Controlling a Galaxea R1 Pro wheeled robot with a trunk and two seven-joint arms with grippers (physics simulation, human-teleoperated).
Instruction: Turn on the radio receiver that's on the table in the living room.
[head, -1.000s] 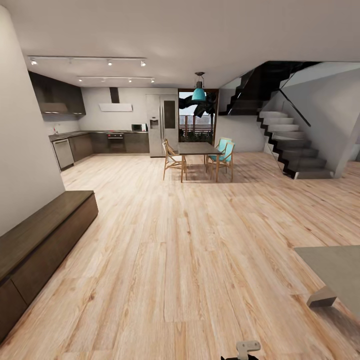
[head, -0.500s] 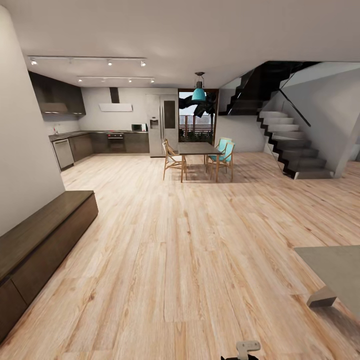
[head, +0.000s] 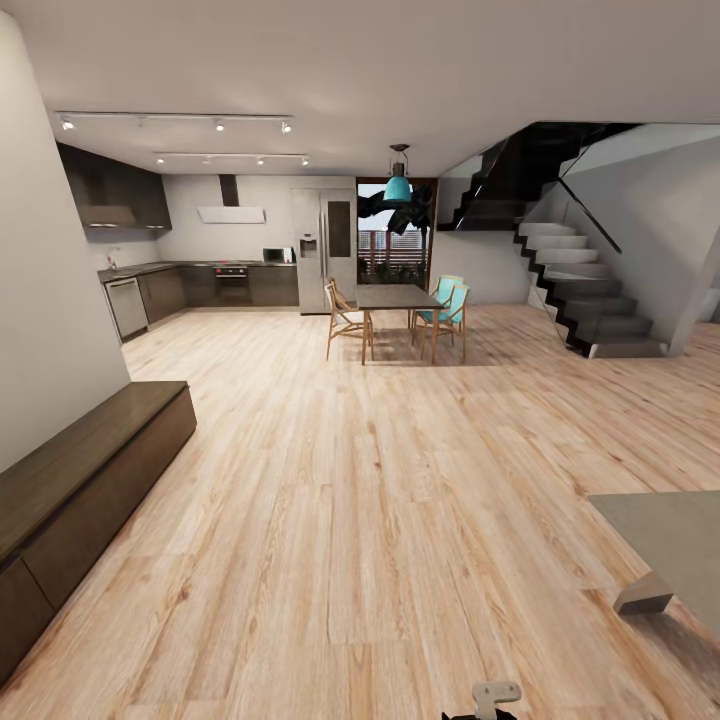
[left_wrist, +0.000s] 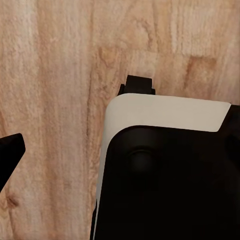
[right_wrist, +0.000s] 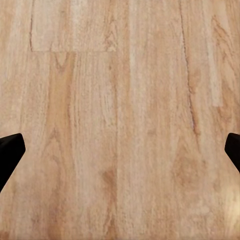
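Note:
The radio receiver is out of view. A corner of the low table (head: 668, 535), grey-topped with a short angled leg, juts in at the lower right of the head view; nothing stands on the part I can see. My right gripper (right_wrist: 120, 150) hangs open over bare wood floor, its dark fingertips (right_wrist: 10, 150) far apart. Of my left gripper (left_wrist: 120, 155), one dark fingertip (left_wrist: 9, 152) stands wide to the side over the floor; a white and black part of my own body (left_wrist: 165, 170) hides the other.
A long dark low cabinet (head: 80, 480) runs along the left wall. Ahead are the dark dining table (head: 397, 297) with chairs, the dark-cabinet kitchen (head: 190, 285) at the back left, and a staircase (head: 590, 300) at the right. Wide light wood floor (head: 380, 500) lies between.

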